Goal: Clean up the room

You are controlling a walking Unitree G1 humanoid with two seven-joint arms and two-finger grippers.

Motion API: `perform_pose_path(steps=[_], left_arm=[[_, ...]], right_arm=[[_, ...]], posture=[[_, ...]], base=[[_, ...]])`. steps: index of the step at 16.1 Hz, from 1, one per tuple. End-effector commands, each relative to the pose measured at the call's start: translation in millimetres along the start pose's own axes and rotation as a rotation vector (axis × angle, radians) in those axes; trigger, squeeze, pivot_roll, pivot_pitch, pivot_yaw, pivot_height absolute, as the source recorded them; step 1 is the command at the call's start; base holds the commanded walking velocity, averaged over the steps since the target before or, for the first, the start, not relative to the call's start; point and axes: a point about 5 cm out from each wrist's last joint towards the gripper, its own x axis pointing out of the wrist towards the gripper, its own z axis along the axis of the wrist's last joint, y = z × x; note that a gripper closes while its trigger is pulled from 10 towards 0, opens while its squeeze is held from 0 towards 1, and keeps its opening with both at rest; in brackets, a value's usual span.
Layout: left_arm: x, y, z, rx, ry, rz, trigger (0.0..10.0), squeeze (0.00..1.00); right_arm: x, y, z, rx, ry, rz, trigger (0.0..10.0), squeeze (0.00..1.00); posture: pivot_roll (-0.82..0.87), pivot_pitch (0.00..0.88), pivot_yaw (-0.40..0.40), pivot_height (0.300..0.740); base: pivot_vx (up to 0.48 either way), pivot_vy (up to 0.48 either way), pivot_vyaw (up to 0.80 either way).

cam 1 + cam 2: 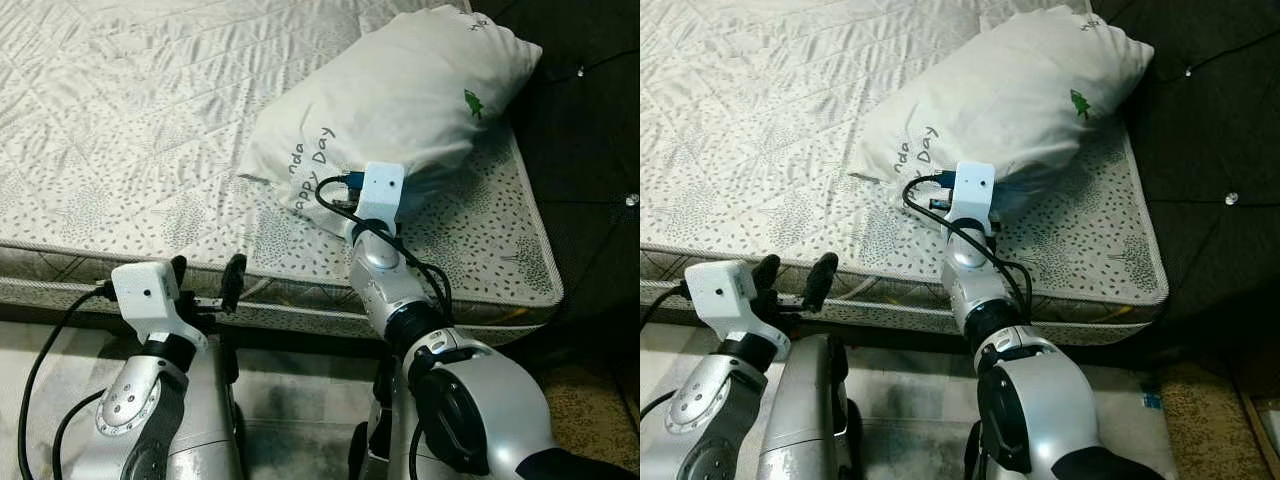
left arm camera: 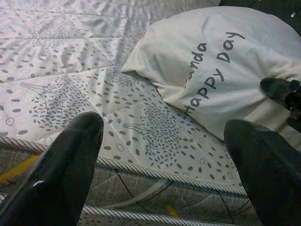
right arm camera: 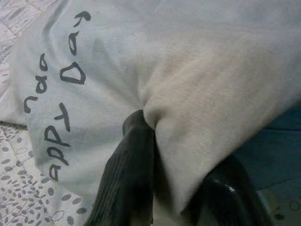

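Silver forearms fill the foreground, both reaching toward the mattress [image 1: 120, 120] from its near edge. Further in, the right gripper [image 3: 176, 155] is clenched on the pillow [image 1: 400, 90]: the right wrist view shows a fold of the white pillowcase pinched between the two black fingers [image 3: 129, 174], bunched where they bite. That hold on the lower edge probably serves to drag or lift the pillow, which lies tilted across the mattress's right edge (its "Happy Day" lettering faces the robot), one end overhanging toward the dark headboard [image 1: 590, 130]. Pinching a fold of cloth suits something too bulky to span.

At the mattress's piped edge, the left gripper [image 1: 205, 275] hovers with fingers spread wide and nothing between them, pointed at the pillow's near corner, likely waiting to support or take a second grip.
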Motion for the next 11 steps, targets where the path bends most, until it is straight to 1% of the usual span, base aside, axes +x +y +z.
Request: perform_pose_path(steps=[1, 4, 5, 6, 7, 8, 10, 11], left_arm=[[-0.2, 0.4, -2.4, -0.002, 0.01, 0.01, 10.0, 0.0], [2.7, -2.0, -4.6, -0.01, 0.006, 0.007, 10.0, 0.0], [4.1, -2.1, -6.5, -0.013, 0.007, 0.005, 10.0, 0.0], [6.7, -1.9, -8.7, -0.017, 0.006, 0.004, 10.0, 0.0], [7.4, -1.8, -9.2, -0.018, 0.005, 0.004, 10.0, 0.0], [10.2, -0.9, -10.6, -0.02, 0.001, 0.004, 10.0, 0.0], [14.9, 0.2, -13.2, -0.021, -0.004, 0.001, 10.0, 0.0], [18.7, 1.1, -13.6, -0.015, -0.011, 0.0, 10.0, 0.0]], right_arm=[[-0.9, 9.3, 2.4, -0.008, -0.007, 0.027, 0.0, 0.0], [1.7, 2.4, 5.4, -0.027, -0.02, 0.026, 0.0, 0.0], [4.3, -5.9, 7.4, -0.038, -0.024, 0.01, 0.0, 0.0], [8.1, -19.9, 11.1, -0.072, -0.033, -0.024, 0.0, 0.0], [9.2, -24.0, 12.8, -0.081, -0.04, -0.032, 0.0, 0.0], [13.0, -36.5, 20.2, -0.109, -0.064, -0.051, 0.0, 0.0], [19.4, -63.9, 34.6, -0.133, -0.095, -0.091, 0.0, 0.0], [22.4, -88.0, 44.6, -0.158, -0.11, -0.133, 0.0, 0.0]], posture=[[0.2, 0.224, -0.096, 0.545], [0.17, 0.211, -0.1, 0.545], [0.15, 0.198, -0.104, 0.545], [0.13, 0.179, -0.108, 0.545], [0.13, 0.174, -0.11, 0.545], [0.1, 0.147, -0.105, 0.545], [0.08, 0.12, -0.104, 0.545], [0.08, 0.103, -0.105, 0.545]], base=[[0.0, 0.0, 0.0], [0.0, 0.0, 0.0], [0.0, 0.0, 0.0], [0.0, 0.0, 0.0], [0.0, 0.0, 0.0], [0.0, 0.0, 0.0], [0.0, 0.0, 0.0], [0.0, 0.0, 0.0]])
